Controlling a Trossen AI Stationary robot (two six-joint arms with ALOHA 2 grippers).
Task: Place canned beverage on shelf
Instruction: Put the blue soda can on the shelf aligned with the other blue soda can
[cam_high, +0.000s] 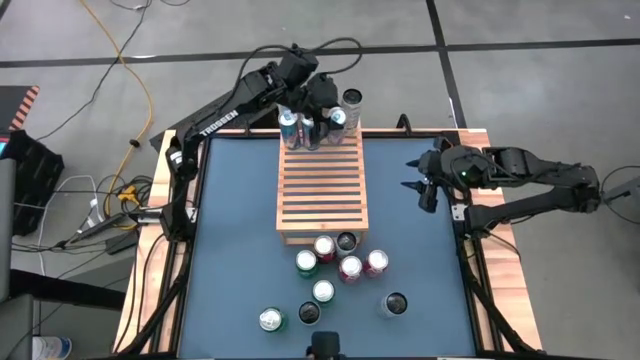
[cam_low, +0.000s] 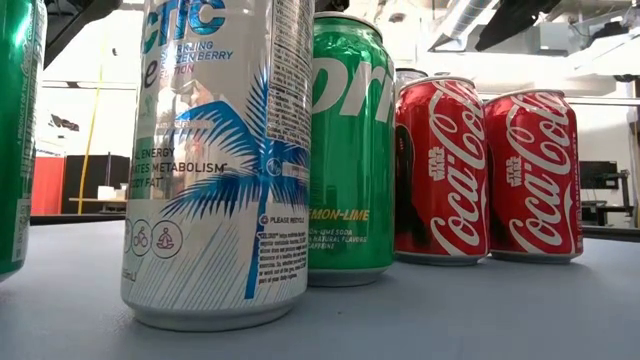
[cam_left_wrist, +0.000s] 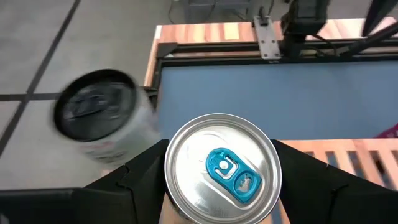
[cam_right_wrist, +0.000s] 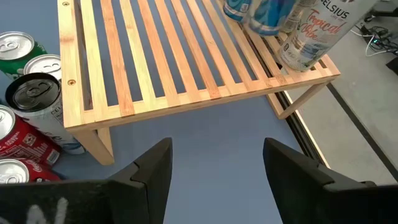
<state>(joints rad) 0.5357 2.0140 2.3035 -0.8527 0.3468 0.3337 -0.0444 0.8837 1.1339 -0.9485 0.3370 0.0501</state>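
Locate the left end effector above the far end of the shelf, with both fingers pressed against the sides of an upright canned beverage. Identify this canned beverage by its silver lid and blue tab, pinched between the fingers over the slats. Note a black-topped can just beside the left end effector, tilted at the shelf's corner on the side away from the tabletop. Note two further cans on the shelf, close on the other side of the same end effector. Locate the right end effector well above the tabletop's right edge, aimed at the shelf, fingers spread apart with nothing between them. Find the shelf straight ahead of the right end effector, near but not touching. Find a loose group of cans standing on the tabletop at the shelf's near end, well apart from the left end effector and off to one side of the right one.
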